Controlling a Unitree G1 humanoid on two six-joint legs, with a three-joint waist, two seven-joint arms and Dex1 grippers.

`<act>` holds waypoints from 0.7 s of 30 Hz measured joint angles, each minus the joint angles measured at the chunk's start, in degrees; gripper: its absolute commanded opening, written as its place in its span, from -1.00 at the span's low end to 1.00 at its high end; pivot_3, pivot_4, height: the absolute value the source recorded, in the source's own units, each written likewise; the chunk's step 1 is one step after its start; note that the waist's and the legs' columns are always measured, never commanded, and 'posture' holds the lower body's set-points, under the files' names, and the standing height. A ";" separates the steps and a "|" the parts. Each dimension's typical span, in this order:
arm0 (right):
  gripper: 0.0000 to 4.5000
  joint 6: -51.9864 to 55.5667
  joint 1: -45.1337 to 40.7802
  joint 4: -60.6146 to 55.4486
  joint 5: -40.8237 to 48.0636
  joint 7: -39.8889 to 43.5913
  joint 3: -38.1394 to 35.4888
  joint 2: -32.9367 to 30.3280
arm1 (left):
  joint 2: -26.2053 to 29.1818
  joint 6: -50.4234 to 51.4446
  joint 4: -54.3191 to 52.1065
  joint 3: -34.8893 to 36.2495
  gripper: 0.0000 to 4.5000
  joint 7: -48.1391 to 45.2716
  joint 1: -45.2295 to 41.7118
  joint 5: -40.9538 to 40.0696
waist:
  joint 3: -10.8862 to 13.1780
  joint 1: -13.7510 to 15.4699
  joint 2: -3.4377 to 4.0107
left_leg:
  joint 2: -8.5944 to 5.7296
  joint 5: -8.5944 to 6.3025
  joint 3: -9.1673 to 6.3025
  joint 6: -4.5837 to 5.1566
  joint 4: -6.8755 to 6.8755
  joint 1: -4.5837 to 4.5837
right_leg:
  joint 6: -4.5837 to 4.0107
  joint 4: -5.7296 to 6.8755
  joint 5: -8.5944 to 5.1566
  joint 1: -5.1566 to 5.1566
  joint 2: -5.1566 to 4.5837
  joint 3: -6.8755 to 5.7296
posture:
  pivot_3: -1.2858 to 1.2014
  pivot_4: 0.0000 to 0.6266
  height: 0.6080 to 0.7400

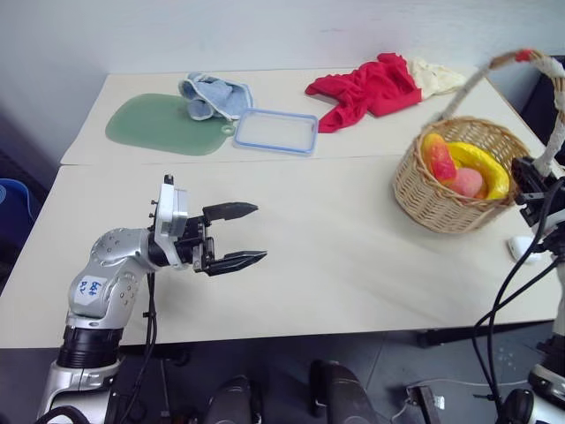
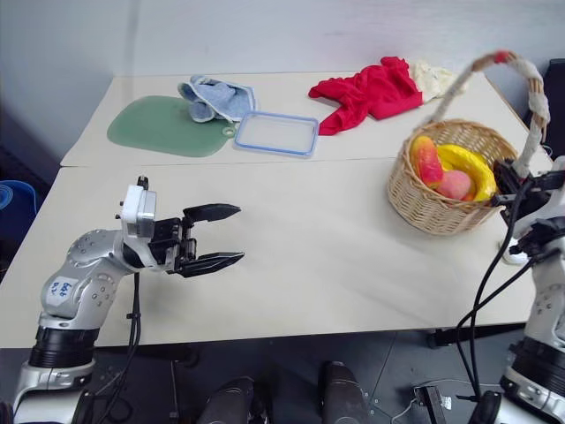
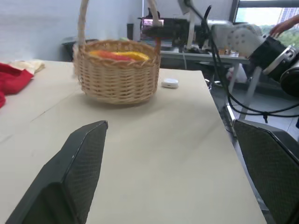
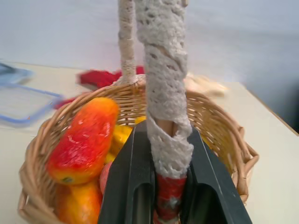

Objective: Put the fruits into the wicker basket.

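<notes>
With the right gripper [image 4: 167, 196] pinching the basket [image 1: 439, 199] handle at the table's right edge, fruits [image 1: 459, 168] inside, and the left gripper [image 1: 235, 236] spread empty, move it level so nothing spills.

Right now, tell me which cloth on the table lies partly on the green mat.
The light blue cloth: it overlaps the green mat's edge, while the red cloth lies apart, near the wicker basket.
</notes>
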 measured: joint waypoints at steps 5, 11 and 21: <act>-0.52 -3.99 -1.47 4.21 -0.16 -3.21 0.70 0.85 | -0.51 -0.02 0.29 -0.04 1.00 -0.03 -1.05 0.17 | -0.02 -0.30 0.04 | 0.02 0.01 0.00 0.02 -0.04 0.00 | 0.00 0.04 0.00 0.00 0.03 0.01 | 0.03 -0.52 1.00; 0.37 -1.86 -1.77 3.89 1.58 -4.17 0.82 -3.18 | 1.67 -0.41 0.35 0.12 1.00 -0.09 -0.99 1.72 | -0.02 0.20 0.04 | 0.00 0.01 -0.08 0.05 -0.02 -0.04 | 0.01 0.00 0.00 0.02 -0.02 0.00 | 0.03 -0.52 1.00; 0.99 -12.74 16.12 -2.76 4.04 15.57 -6.81 -15.48 | 9.04 -4.75 4.66 0.37 1.00 -3.21 0.79 8.02 | -0.01 0.15 0.02 | -0.03 0.00 -0.05 0.06 -0.02 0.06 | 0.02 -0.16 0.01 0.07 -0.01 0.03 | 0.03 -0.52 1.00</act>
